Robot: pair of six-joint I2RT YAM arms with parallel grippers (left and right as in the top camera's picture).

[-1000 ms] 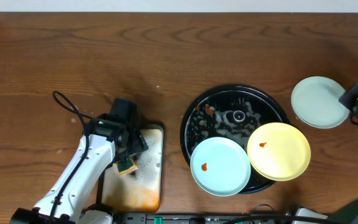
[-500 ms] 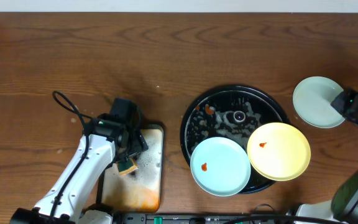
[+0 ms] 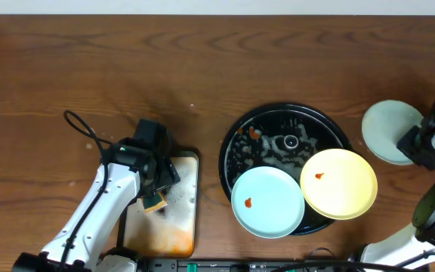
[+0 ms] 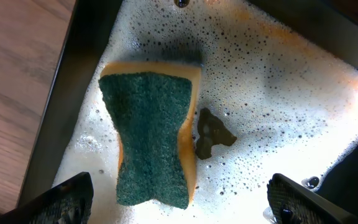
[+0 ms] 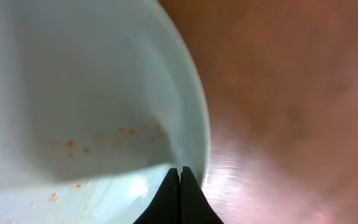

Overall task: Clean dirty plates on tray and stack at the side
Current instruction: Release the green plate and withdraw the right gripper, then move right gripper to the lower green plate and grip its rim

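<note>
Right gripper (image 5: 180, 180) pinching rim of mint plate (image 3: 387, 127), far right of frame, off black tray (image 3: 236, 134). Blue plate (image 3: 267, 200) and yellow plate (image 3: 339, 183) on tray, leftward; right arm nearer. Left gripper (image 4: 179, 202) spread above sponge (image 4: 151, 146).

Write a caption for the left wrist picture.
Open fingers above a green sponge lying in a foamy metal tray.

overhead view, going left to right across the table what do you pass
soapy metal tray -> mint-blue plate with the sauce spot -> yellow plate -> side mint plate -> right gripper, gripping that plate's rim
</note>
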